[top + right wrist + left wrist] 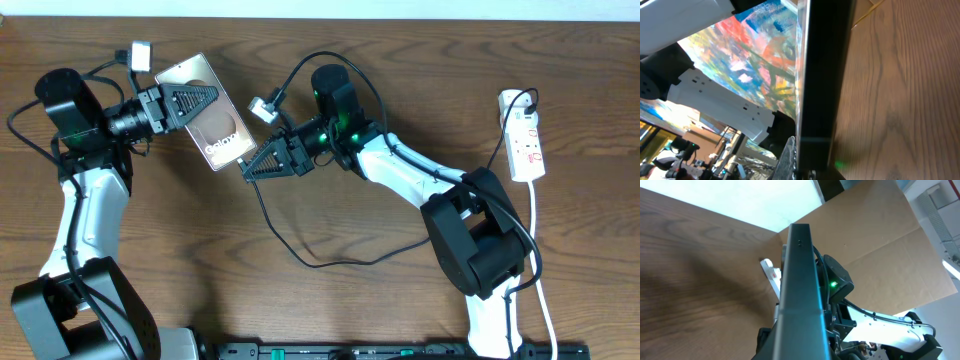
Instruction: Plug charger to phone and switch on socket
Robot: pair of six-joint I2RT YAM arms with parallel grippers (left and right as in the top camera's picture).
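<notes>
My left gripper [195, 100] is shut on the phone [215, 125] and holds it tilted above the table at the upper left. The phone shows edge-on in the left wrist view [800, 280] and in the right wrist view [822, 75]. My right gripper [250, 168] is shut on the charger's plug at the phone's lower end. I cannot tell whether the plug is seated. The charger's thin black cable [290, 245] loops over the table toward the socket [525, 140], a white power strip at the far right, also in the left wrist view [771, 272].
The socket's white cord [537, 235] runs down the right side past the right arm's base [480, 240]. A black rail [400, 351] lies along the front edge. A cardboard wall [875, 235] stands beyond the table.
</notes>
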